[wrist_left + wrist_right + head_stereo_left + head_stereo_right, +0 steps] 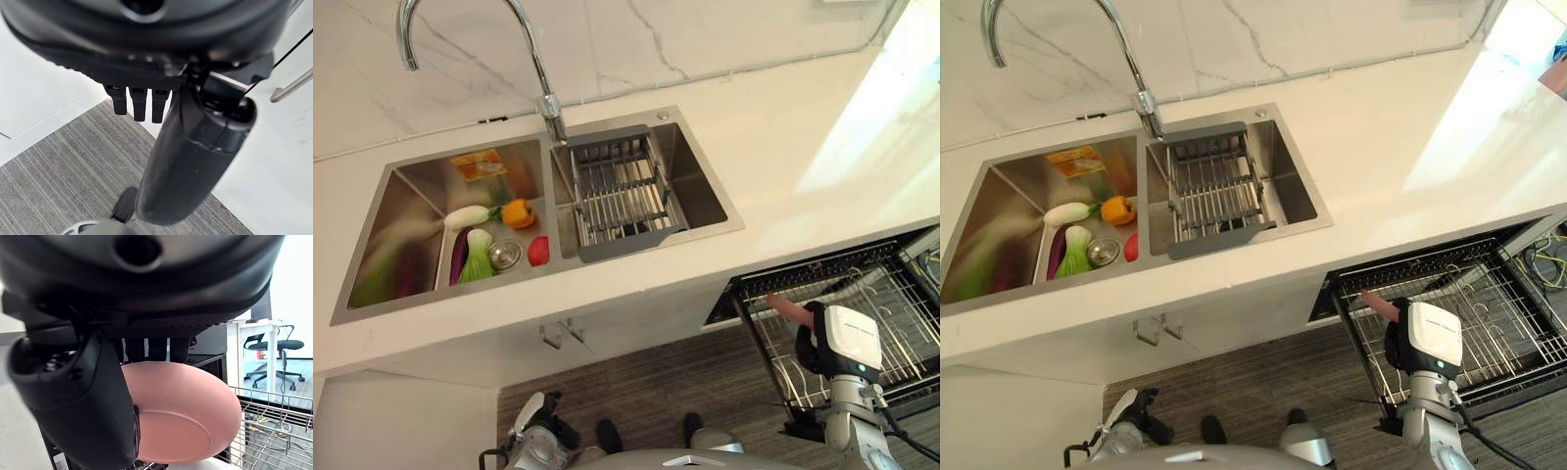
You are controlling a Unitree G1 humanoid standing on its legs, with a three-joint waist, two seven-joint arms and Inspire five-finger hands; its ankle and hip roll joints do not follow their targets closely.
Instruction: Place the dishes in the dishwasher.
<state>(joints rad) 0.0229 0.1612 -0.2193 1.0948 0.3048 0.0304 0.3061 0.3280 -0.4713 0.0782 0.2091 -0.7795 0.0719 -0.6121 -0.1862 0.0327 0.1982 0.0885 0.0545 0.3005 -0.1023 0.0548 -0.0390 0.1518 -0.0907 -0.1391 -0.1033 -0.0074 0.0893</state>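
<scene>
1. The pink plate (181, 416) sits pinched in the right hand (73, 396), above the dishwasher rack (901, 323) at about 4 o'clock of the sink (636, 186).
2. Lowering it edge-first between the tines should seat it upright.
3. The left hand (139, 100) hangs with relaxed fingers, holding nothing.
</scene>
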